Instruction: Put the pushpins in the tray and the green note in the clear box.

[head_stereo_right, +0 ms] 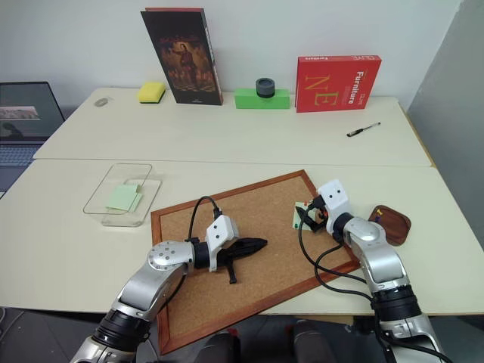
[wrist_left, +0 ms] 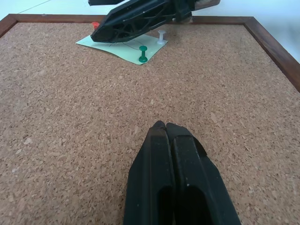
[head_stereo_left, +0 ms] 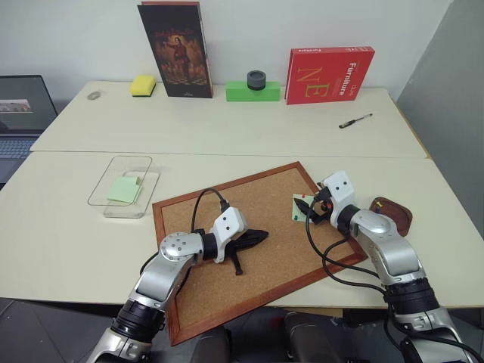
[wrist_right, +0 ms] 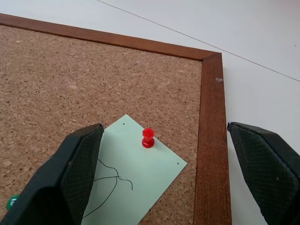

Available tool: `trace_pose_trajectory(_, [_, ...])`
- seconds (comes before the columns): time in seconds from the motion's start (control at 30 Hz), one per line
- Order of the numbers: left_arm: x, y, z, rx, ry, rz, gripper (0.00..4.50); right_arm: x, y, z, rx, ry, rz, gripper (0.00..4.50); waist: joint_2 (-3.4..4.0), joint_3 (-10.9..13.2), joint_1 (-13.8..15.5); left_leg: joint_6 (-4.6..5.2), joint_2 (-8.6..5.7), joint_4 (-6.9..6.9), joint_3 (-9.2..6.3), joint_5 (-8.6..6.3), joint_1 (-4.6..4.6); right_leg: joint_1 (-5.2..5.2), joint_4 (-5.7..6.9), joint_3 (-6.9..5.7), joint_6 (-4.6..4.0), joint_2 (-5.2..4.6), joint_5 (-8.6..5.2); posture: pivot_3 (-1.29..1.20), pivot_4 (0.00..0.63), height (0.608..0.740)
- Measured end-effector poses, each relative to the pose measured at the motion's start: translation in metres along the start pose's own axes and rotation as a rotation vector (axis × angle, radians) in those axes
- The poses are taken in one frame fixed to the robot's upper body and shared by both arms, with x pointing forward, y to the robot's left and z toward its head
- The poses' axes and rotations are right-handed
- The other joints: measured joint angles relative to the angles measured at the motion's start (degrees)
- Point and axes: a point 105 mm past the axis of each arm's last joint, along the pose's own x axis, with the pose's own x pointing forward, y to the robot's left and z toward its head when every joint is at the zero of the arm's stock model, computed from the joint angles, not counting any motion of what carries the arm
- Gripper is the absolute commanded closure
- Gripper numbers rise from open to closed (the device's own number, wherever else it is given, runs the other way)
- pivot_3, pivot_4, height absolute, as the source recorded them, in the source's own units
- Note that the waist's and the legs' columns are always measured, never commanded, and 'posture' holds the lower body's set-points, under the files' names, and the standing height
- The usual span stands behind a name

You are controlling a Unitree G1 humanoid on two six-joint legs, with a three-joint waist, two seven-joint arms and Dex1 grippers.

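I see the cork board carrying the green note near its right corner. My right gripper is nearer, jaws spread wide, the red pushpin just ahead between them; my left gripper sits clenched and empty mid-board.

You couldn't see all of the note: the right gripper covered its near side, and the frame edge cut it off. The green pin peeked out at the finger's edge. The tray sat just beside the right arm. A laptop was cropped at the edge.
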Motion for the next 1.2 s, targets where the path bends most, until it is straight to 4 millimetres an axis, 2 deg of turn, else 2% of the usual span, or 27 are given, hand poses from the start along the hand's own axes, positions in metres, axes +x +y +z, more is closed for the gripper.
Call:
trace_pose_trajectory(0.63, [-0.001, 0.002, -0.001, 0.011, 0.003, -0.004, 4.5, 0.006, 0.008, -0.002, 0.008, -0.009, 0.02, 4.42, 0.0, 0.0, -0.1, 0.0, 0.0, 0.01, 0.0, 0.0, 0.04, 0.0, 0.04, 0.01, 0.0, 0.01, 0.0, 0.0, 0.15, 0.74])
trace_pose_trajectory(1.07, [0.001, 0.001, -0.003, 0.03, 0.024, -0.02, 4.5, 0.006, 0.009, 0.002, -0.003, -0.023, 0.013, 4.5, 0.01, 0.0, -0.1, 0.0, 0.0, 0.01, 0.0, 0.0, 0.02, -0.01, 0.03, 0.01, 0.0, 0.01, 0.0, 0.0, 0.15, 0.74])
trace_pose_trajectory(1.13, [0.0, 0.002, -0.003, 0.032, 0.027, -0.021, 4.5, 0.005, 0.01, 0.005, -0.003, -0.034, 0.008, 4.5, 0.01, 0.0, -0.1, 0.0, 0.0, 0.01, 0.0, 0.0, 0.03, -0.01, 0.04, 0.01, 0.0, 0.01, 0.0, 0.0, 0.15, 0.74])
trace_pose_trajectory(1.2, [0.001, 0.002, -0.003, 0.031, 0.03, -0.023, 4.5, 0.003, 0.009, 0.018, -0.016, -0.08, -0.002, 4.5, 0.02, 0.0, -0.2, 0.0, 0.0, 0.01, 0.0, 0.0, 0.03, -0.01, 0.04, 0.01, 0.0, 0.01, 0.0, 0.0, 0.15, 0.74])
